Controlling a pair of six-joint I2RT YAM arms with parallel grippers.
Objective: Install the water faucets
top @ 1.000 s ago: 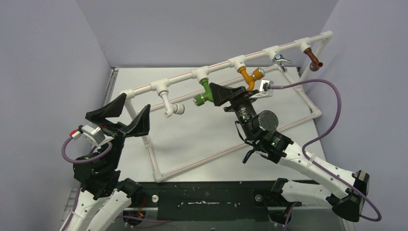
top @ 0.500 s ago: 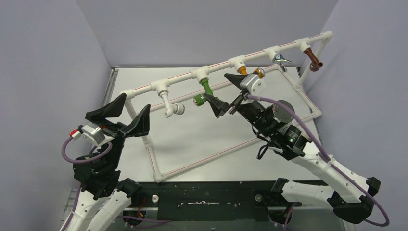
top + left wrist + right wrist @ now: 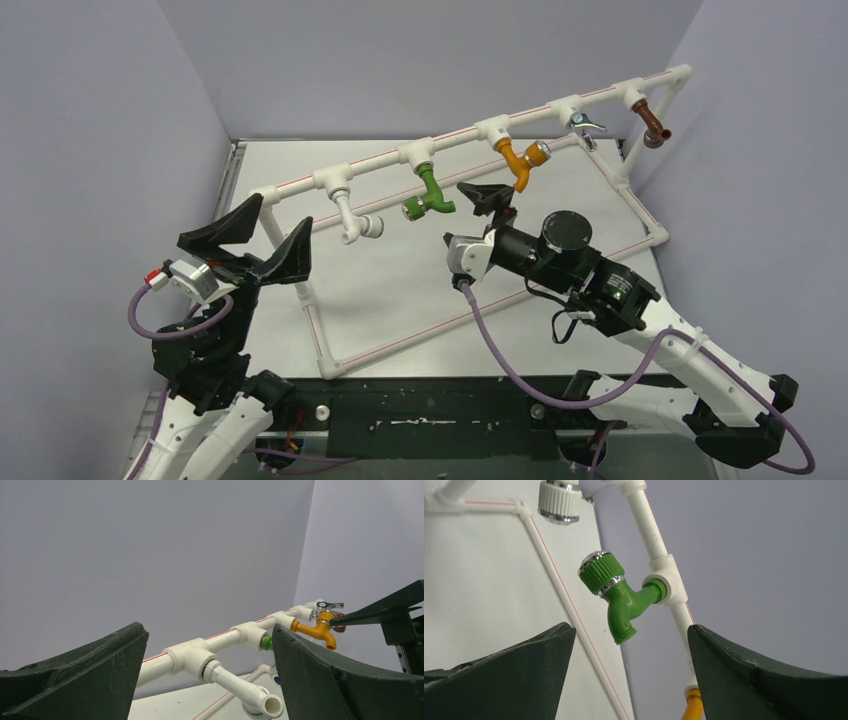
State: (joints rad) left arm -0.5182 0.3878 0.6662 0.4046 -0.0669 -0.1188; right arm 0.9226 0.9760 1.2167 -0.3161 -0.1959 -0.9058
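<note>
1. Presently, the white pipe frame [image 3: 460, 137] stands on the desk [image 3: 400, 280], and every tee fitting along its raised top rail has a tap seated in it.
2. From the left end of the rail to the right hang the white faucet [image 3: 355, 222], the green faucet [image 3: 428, 195], the orange faucet [image 3: 520, 162], the silver faucet [image 3: 585, 124] and the brown faucet [image 3: 653, 127].
3. The right end effector [image 3: 487, 200] has its jaws spread wide and grips nothing. From overhead it sits just in front of the rail, between the green and orange faucets.
4. Its wrist view shows the green faucet screwed into its tee. The ribbed knob faces the desk side and the threaded spout mouth points toward the gap between the jaws. Neither finger touches it.
5. The left end effector [image 3: 280, 212] is also spread wide and empty, near the frame's left corner.
6. Its wrist view looks along the rail, with the white faucet nearest and the orange one farther off.
</note>
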